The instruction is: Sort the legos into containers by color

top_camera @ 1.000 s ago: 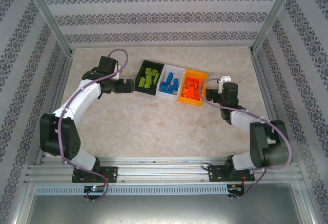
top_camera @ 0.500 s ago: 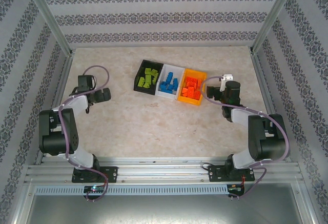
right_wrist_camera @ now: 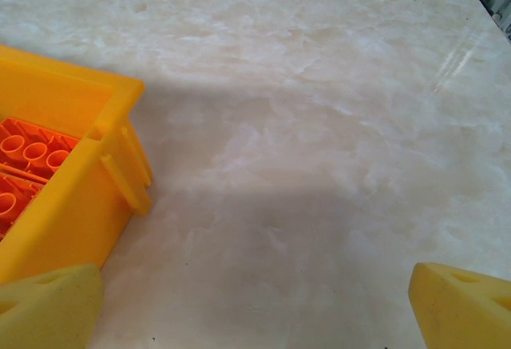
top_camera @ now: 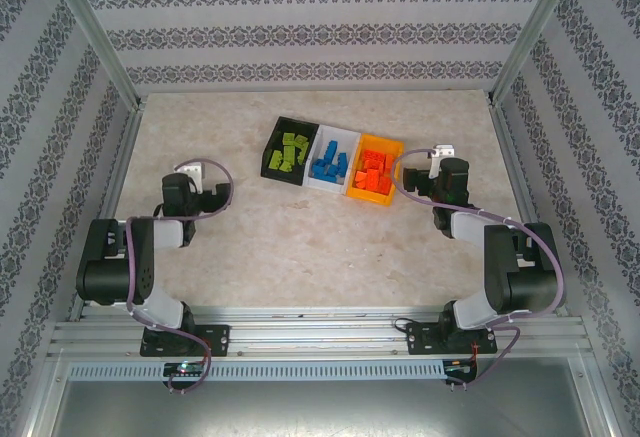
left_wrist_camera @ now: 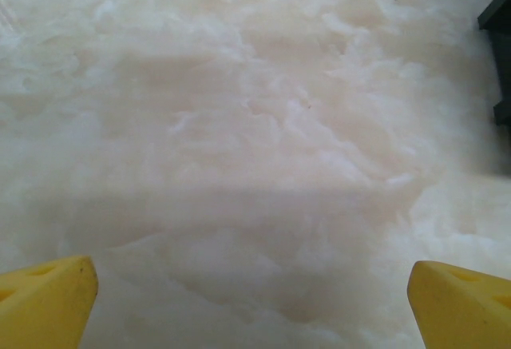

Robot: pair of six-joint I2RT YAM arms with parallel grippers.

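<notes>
Three joined containers stand in a row at the back middle of the table. The black bin (top_camera: 273, 160) holds lime green legos (top_camera: 291, 150). The white bin (top_camera: 322, 182) holds blue legos (top_camera: 330, 163). The orange-yellow bin (top_camera: 389, 197) holds orange-red legos (top_camera: 372, 173). My left gripper (top_camera: 208, 197) is folded back at the left, open over bare table (left_wrist_camera: 255, 301), with the black bin's edge (left_wrist_camera: 499, 45) far to its right. My right gripper (top_camera: 416, 185) is open and empty (right_wrist_camera: 255, 305) just right of the orange-yellow bin (right_wrist_camera: 72, 205), whose orange-red legos (right_wrist_camera: 28, 157) show inside.
The marble-pattern tabletop (top_camera: 300, 247) stretches between the arms and the bins. Aluminium frame posts (top_camera: 100, 47) and patterned walls enclose the table on three sides. A metal rail (top_camera: 320, 332) runs along the near edge by the arm bases.
My left arm has pulled back from beside the black bin toward its base at the left. The right arm drew back slightly from the orange-yellow bin, then stayed still.
</notes>
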